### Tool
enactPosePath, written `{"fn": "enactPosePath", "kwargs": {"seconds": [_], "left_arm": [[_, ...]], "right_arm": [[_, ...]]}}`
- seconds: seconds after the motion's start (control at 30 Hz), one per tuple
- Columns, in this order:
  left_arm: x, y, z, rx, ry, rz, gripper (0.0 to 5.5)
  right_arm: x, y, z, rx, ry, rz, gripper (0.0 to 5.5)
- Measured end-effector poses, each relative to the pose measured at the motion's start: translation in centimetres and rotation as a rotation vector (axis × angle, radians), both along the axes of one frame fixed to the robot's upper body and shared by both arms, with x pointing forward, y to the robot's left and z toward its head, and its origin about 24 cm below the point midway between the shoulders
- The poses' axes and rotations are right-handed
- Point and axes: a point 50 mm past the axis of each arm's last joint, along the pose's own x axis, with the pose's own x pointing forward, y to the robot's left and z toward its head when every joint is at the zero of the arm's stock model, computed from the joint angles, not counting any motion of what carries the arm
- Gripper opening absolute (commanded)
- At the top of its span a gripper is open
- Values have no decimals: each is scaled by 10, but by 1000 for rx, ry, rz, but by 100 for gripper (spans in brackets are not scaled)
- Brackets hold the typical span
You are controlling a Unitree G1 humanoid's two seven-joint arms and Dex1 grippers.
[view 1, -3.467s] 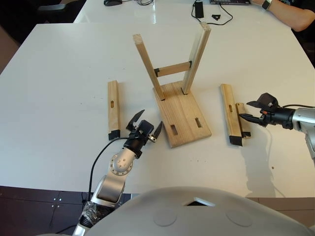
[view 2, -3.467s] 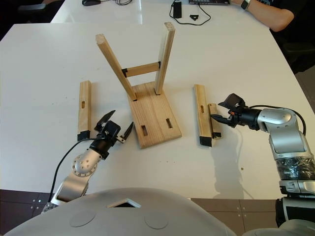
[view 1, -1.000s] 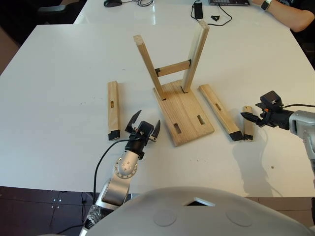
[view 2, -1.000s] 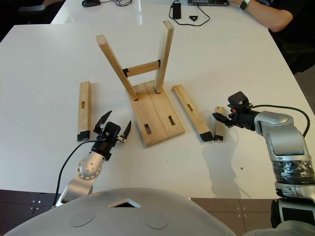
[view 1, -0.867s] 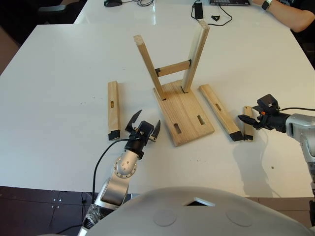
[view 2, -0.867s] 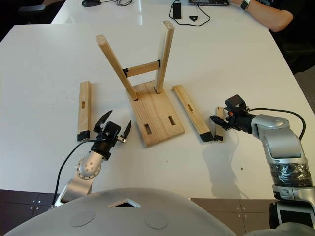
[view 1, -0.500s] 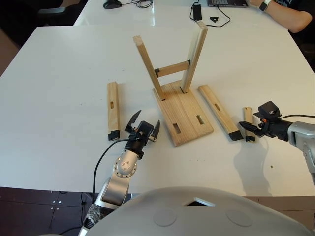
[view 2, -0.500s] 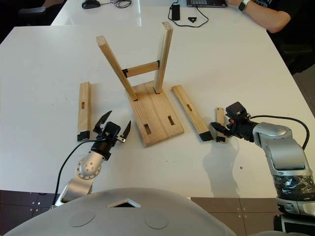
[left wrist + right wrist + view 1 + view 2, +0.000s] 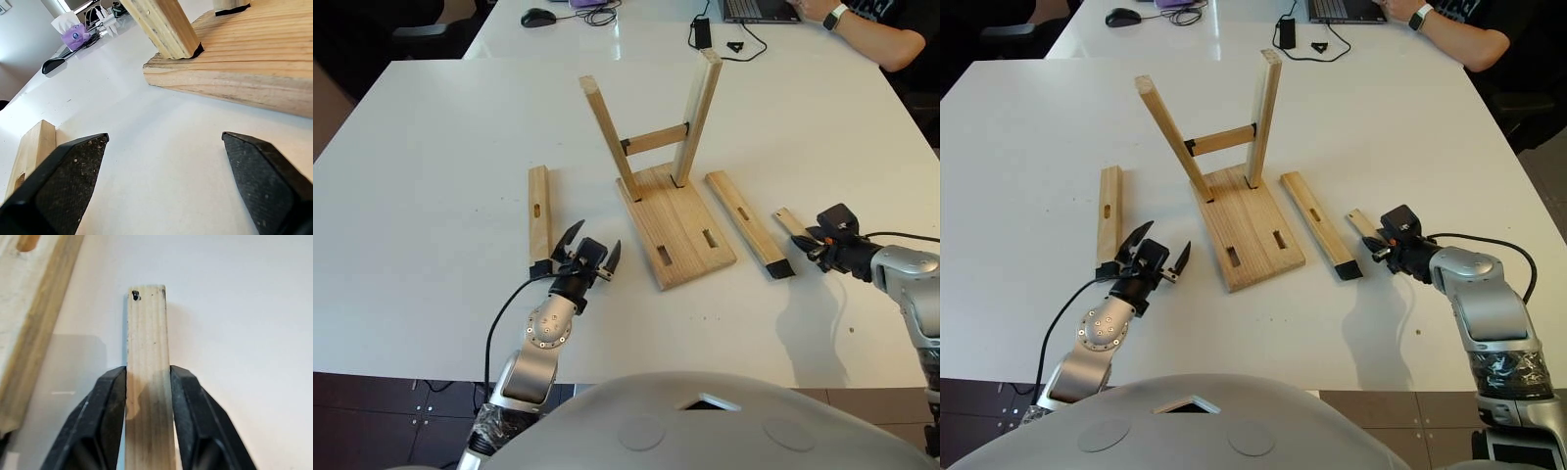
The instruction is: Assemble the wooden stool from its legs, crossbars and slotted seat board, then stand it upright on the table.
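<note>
The slotted seat board (image 9: pixel 677 227) lies flat mid-table, with two legs and a crossbar (image 9: pixel 656 139) standing up from its far end. One loose leg (image 9: pixel 539 215) lies to its left, another (image 9: pixel 747 223) to its right. My right gripper (image 9: pixel 816 243) is shut on the near end of a short crossbar (image 9: pixel 146 333), which rests on the table right of that leg; both fingers (image 9: pixel 110 416) press its sides. My left gripper (image 9: pixel 584 253) is open and holds nothing, low over the table between the left leg (image 9: pixel 29 152) and the board (image 9: pixel 254 68).
A second table behind carries a mouse (image 9: pixel 538 17), cables and a laptop, with a person's arm at its far right. The table's front edge runs well on my side of both grippers.
The right gripper has shut on the short crossbar and swung it to a slant, with its far end nearer the right leg. The left gripper has edged towards the left leg. The head camera has shifted slightly.
</note>
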Motion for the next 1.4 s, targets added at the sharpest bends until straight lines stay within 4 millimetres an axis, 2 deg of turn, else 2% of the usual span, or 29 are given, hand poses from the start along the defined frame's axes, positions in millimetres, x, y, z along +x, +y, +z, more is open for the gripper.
{"fn": "enactPosePath", "kwargs": {"seconds": [0.1, 0.2, 0.3, 0.37, 0.5, 0.6, 0.67, 0.7, 0.77, 0.9, 1.0, 1.2, 1.4], "left_arm": [[2, 7, 6, -27, 37, -2, 431], [8, 24, 23, -18, 35, 18, 431], [19, 44, 57, -23, -16, 5, 431], [23, 45, 80, -76, -43, -58, 431], [30, 35, 120, -278, -48, -239, 489], [35, 13, 150, -485, -33, -465, 527], [37, 0, 166, -569, -15, -600, 529], [39, -10, 178, -630, -2, -702, 529], [42, -21, 191, -693, 18, -812, 505], [43, -31, 205, -798, 65, -946, 453], [42, -35, 210, -815, 97, -1005, 404], [38, -45, 203, -778, 193, -1057, 305], [37, -48, 201, -767, 210, -1075, 208]], "right_arm": [[12, 2, 0, 28, -45, -7, 128], [25, 5, 17, 94, -139, 4, 128], [39, 0, 45, 178, -278, 14, 128], [42, -3, 61, 256, -337, 35, 128], [40, 7, 101, 527, -424, 168, 128], [33, 31, 132, 725, -439, 386, 128], [27, 48, 144, 829, -409, 526, 128], [24, 62, 154, 906, -381, 644, 128], [21, 79, 166, 975, -357, 775, 128], [22, 100, 165, 1054, -278, 880, 128], [22, 108, 159, 1072, -224, 918, 128], [20, 121, 145, 1060, -133, 993, 128], [19, 125, 142, 1090, -113, 1030, 128]]}}
